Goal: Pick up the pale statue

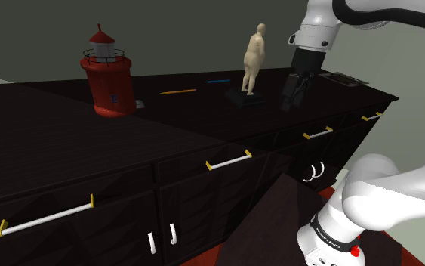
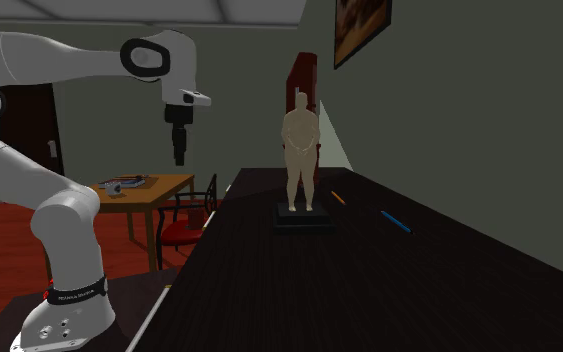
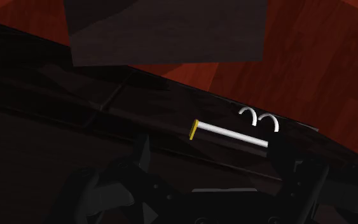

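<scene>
Gripper (image 1: pixel 294 98) open and empty near the pale statue (image 1: pixel 253 57): probably light, rigid, topple-prone, so pinch the torso.

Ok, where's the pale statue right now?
In the shoulder view the pale statue stands upright on the dark countertop, just right of the blue pencil and left of the gripper, which is not touching it.

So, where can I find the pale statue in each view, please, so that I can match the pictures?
Shoulder view: the pale statue stands upright on the dark counter, upper middle, left of the gripper.
Second exterior view: the statue stands mid-picture, right of the gripper.
Wrist view: the camera faces a drawer handle.
Shared landmark: the blue pen lying near the statue.
</scene>
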Robot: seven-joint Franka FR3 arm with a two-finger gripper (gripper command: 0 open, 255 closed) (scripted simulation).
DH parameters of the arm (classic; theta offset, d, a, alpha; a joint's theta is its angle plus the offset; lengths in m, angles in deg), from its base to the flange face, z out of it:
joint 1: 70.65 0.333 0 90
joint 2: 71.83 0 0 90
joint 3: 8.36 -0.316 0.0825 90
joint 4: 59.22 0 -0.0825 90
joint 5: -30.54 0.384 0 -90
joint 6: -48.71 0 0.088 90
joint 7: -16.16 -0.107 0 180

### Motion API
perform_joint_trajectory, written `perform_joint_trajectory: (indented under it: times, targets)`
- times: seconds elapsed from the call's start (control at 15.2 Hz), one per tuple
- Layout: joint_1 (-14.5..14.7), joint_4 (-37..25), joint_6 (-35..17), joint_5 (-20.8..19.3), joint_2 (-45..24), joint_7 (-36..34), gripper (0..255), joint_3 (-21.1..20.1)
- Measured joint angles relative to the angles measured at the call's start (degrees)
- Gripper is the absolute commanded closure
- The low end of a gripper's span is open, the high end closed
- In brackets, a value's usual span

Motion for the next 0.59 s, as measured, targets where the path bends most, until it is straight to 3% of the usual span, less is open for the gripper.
perform_joint_trajectory:
  times: [0.26, 0.59]
  targets:
    - [-0.6, -1.8, -2.4, -0.8, -2.0, 0.4, 0, 0.9]
    - [-1.8, -6.7, -8.9, -2.3, -8.3, 1.6, 0, 3.4]
